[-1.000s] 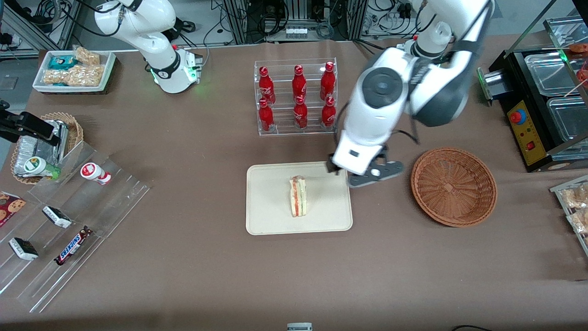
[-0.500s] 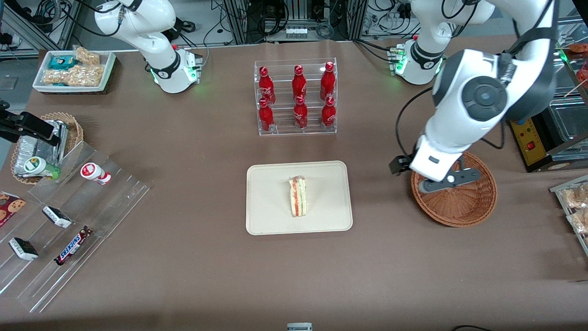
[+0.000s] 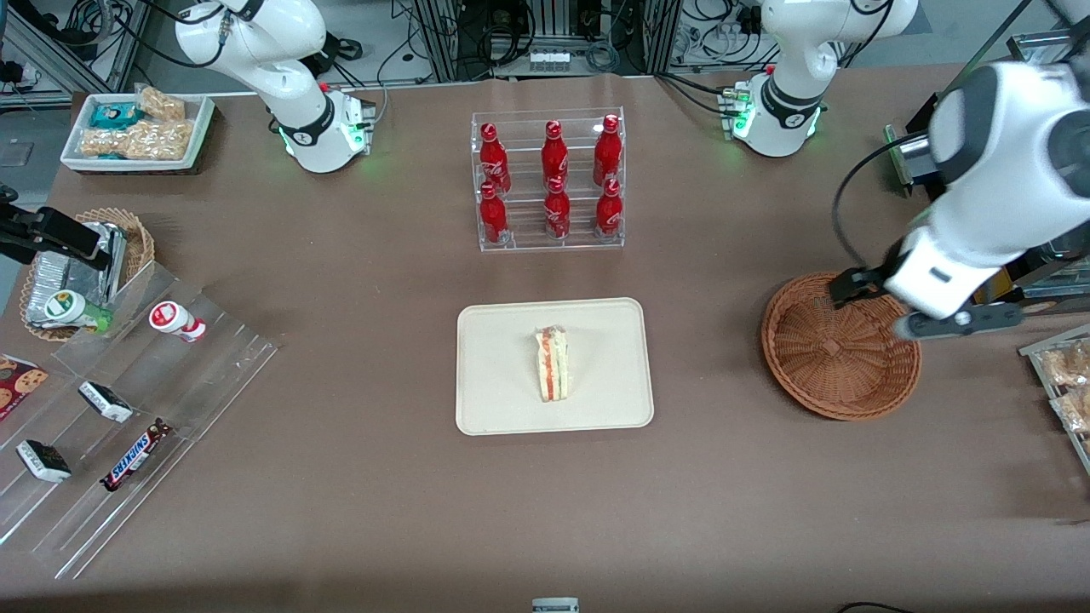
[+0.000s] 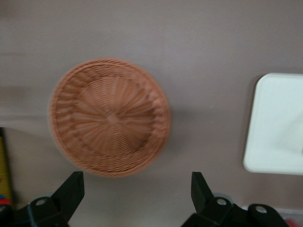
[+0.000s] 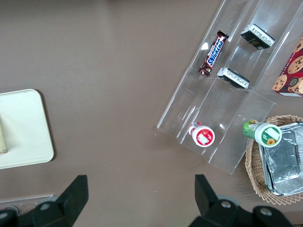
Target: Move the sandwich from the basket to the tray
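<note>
We sweep across the desk [image 3: 341, 511] from the parked arm's end, and nothing there has stirred: the clear stepped rack [image 3: 128, 400] with its snack bars and the tan basket of foil packs [image 3: 81, 268] sit just as they did a second ago. On to the middle, and here is the story. The sandwich [image 3: 553, 364] lies on the cream tray [image 3: 502, 409], resting on one long edge with its red and yellow filling stripe facing up, well inside the rim and not shifted at all over the last second. The rack of red bottles [image 3: 549, 179] stands farther from the front camera than the tray, untouched.

Now toward the working arm's end, where the change is. A second ago the gripper [image 3: 924, 306] hung at the tray's edge; half a second ago it was over the basket [image 3: 839, 375]; now it has swung on and hangs above the basket's rim on the side away from the tray. The wrist camera looks straight down on the basket [image 4: 110, 117], which is bare wicker, with a corner of the tray [image 4: 277, 123] alongside. The fingers [image 4: 71, 191] are spread wide with nothing between them.

We read that as delivery done: sandwich out of the basket, on the tray, arm pulling clear. Nothing looks left beyond parking.
</note>
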### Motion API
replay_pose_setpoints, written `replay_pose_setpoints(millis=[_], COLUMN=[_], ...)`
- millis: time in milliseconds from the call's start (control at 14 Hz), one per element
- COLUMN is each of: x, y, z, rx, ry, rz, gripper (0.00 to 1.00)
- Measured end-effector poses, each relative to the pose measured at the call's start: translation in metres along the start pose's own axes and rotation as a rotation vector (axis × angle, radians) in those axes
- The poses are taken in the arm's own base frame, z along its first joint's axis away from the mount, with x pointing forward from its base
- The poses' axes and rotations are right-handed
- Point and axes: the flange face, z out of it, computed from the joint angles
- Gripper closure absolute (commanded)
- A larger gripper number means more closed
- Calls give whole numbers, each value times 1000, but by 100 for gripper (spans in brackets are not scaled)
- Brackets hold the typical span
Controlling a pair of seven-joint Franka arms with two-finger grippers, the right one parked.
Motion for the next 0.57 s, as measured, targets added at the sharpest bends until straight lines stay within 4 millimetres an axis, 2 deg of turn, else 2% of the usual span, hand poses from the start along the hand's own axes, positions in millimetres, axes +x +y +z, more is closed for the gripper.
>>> replay_pose_setpoints(millis=[143, 286, 500, 571], x=[-12, -19, -17, -17], y=[-19, -21, -21, -22], z=[-20, -41, -86, -94], rx=[0, 0, -3, -3], ry=[3, 24, 94, 102], rz=[41, 85, 154, 167], gripper=[0, 0, 0, 0])
